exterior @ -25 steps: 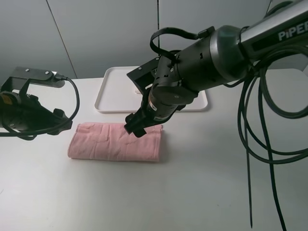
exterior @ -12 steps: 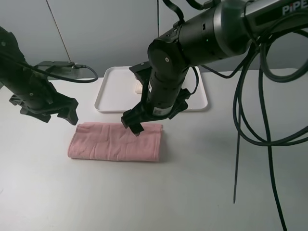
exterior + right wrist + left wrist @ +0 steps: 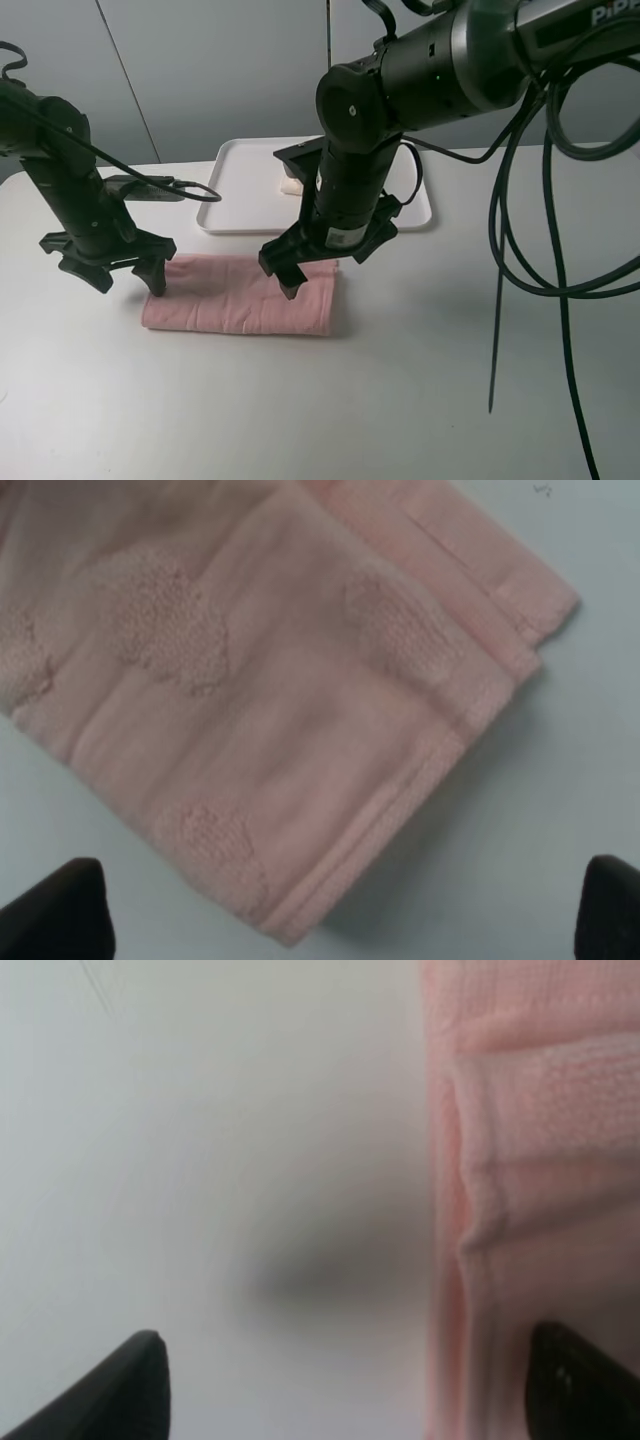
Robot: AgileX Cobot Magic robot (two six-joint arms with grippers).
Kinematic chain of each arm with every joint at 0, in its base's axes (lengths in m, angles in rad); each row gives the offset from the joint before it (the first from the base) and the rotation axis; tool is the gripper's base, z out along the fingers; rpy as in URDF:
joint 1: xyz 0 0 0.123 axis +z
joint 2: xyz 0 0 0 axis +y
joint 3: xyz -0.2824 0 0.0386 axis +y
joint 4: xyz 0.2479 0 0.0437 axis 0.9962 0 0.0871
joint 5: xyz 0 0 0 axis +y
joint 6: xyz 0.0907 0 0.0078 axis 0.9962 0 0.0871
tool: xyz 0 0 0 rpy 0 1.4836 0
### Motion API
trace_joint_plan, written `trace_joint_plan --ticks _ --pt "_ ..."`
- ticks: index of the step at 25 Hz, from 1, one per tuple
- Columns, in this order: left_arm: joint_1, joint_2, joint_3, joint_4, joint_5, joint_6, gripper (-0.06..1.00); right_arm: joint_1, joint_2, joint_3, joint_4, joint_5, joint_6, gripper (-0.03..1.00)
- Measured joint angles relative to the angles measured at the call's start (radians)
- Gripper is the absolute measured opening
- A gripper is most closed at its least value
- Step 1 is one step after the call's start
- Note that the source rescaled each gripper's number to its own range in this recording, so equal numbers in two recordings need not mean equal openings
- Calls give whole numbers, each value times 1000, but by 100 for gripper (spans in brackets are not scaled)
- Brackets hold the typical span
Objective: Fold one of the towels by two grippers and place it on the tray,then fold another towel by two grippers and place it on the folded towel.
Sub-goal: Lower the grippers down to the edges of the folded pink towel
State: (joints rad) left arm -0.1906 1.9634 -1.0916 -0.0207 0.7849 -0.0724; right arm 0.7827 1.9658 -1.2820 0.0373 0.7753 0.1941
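poised open and empty, left tool at one short end and right tool at the other of the pink towel, flat on the desk just before the tray, long axis running from one to the other.

The pink towel fills the right side of the frame, its folded layers stacked with the hems showing as soft ridges. The white table takes up the rest, with a blurred dark shadow just beside the towel's edge. The left gripper stands spread wide: one dark fingertip in the lower left corner over bare table, the other in the lower right over the towel.
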Motion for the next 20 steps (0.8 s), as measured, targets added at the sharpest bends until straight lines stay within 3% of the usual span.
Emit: trace_joint_plan --ticks 8,20 --pt "0 4 0 58 -17 -44 93 -3 0 0 0 3 -14 100" --pt "0 4 0 64 -54 -55 93 -4 0 0 3 -8 -20 100"
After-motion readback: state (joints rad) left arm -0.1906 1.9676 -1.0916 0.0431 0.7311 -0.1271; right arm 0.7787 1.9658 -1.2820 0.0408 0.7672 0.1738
